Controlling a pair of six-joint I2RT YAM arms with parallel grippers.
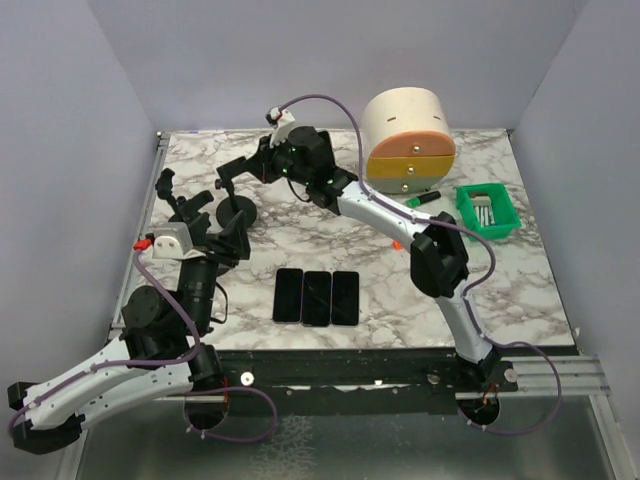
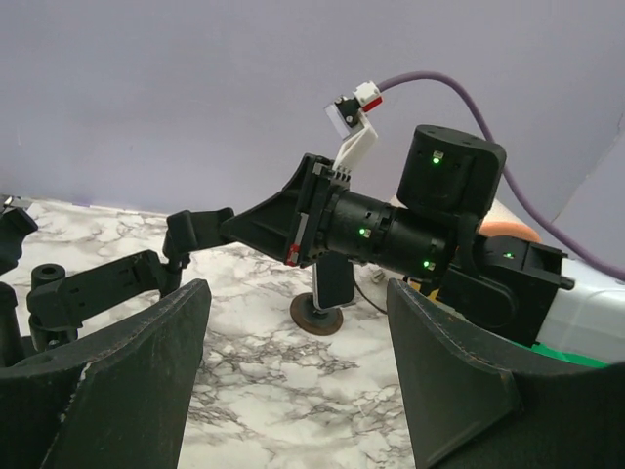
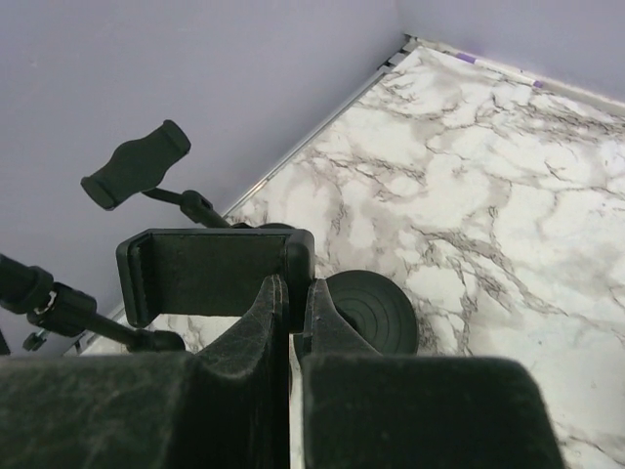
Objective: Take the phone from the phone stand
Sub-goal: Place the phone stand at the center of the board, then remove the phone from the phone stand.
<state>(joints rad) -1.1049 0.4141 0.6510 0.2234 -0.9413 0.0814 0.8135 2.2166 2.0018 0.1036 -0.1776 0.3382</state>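
The phone stand has a round black base [image 1: 237,208] [image 3: 371,313] and a wide black clamp [image 3: 298,256]. No phone sits in that clamp above the base [image 2: 314,318]. My right gripper [image 1: 232,170] [image 3: 296,283] reaches in from the right and is shut on the clamp's right end. My left gripper [image 1: 222,232] [image 2: 298,322] is open with nothing between its fingers. It sits a short way in front of the stand and faces it.
A second stand with an empty small clamp [image 1: 168,190] [image 3: 137,161] stands at the left edge near the wall. Three phones [image 1: 317,297] lie flat at the front centre. A round cream-and-orange drawer box [image 1: 410,140], a green marker [image 1: 425,200] and a green basket [image 1: 487,210] are at the back right.
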